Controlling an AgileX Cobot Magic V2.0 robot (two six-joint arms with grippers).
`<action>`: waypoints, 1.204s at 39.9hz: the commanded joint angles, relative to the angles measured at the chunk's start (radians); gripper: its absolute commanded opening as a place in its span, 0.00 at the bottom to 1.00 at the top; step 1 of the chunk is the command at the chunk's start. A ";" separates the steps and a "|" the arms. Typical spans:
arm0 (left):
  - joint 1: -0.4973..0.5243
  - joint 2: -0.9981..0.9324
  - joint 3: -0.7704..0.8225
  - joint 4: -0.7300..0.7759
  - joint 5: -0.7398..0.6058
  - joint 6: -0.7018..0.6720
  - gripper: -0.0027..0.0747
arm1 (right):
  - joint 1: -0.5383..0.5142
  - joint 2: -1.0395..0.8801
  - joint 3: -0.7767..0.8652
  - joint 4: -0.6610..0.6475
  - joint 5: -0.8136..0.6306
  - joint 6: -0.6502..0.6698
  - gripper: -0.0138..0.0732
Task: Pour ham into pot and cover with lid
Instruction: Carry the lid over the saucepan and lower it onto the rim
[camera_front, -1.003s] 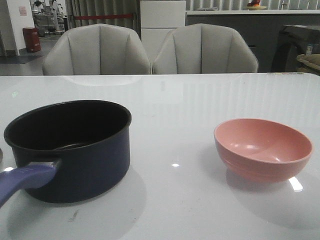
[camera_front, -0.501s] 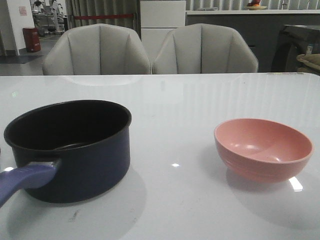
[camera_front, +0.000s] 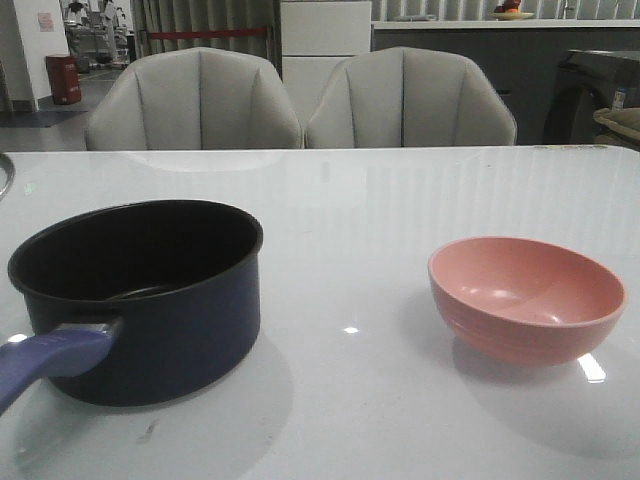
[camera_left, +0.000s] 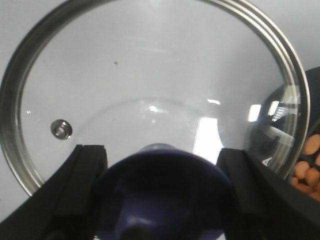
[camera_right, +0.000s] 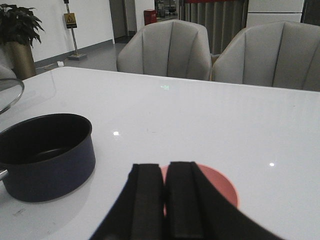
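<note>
The white table (camera_front: 400, 200) fills the lower two thirds of the front view, with two grey chairs (camera_front: 195, 100) behind its far edge.

The pot (camera_front: 140, 300) sits at the lower left of that view, upright and uncovered, its inside black and its handle (camera_front: 45, 362) running off the lower left corner. In the right wrist view it stands at the left edge of the frame.

The pink bowl (camera_front: 527, 298) rests at the right of the front view, well apart from the pot; what shows of its inside is bare.

The lid (camera_left: 150, 75) takes up most of the left wrist view, its metal rim arcing around the frame. A sliver of that rim shows at the far left edge of the front view, above the pot. The left gripper (camera_left: 160, 200) grips the knob (camera_left: 162, 192), a black finger (camera_left: 75, 190) against each side of it.

The right gripper (camera_right: 165, 200) is at the bottom centre of its wrist view, its two fingers pressed together with nothing between them, in front of the bowl.

The ham (camera_left: 309, 162) appears as small orange pieces at the right edge of the left wrist view, beyond the lid's rim, against a dark curved wall.
</note>
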 joint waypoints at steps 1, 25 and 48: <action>-0.045 -0.062 -0.070 -0.046 0.053 0.019 0.33 | 0.001 0.008 -0.025 0.009 -0.067 -0.011 0.34; -0.451 0.005 -0.109 -0.032 0.064 0.021 0.33 | 0.001 0.008 -0.025 0.009 -0.067 -0.011 0.34; -0.518 0.044 -0.132 0.012 0.064 0.021 0.33 | 0.001 0.008 -0.025 0.009 -0.067 -0.011 0.34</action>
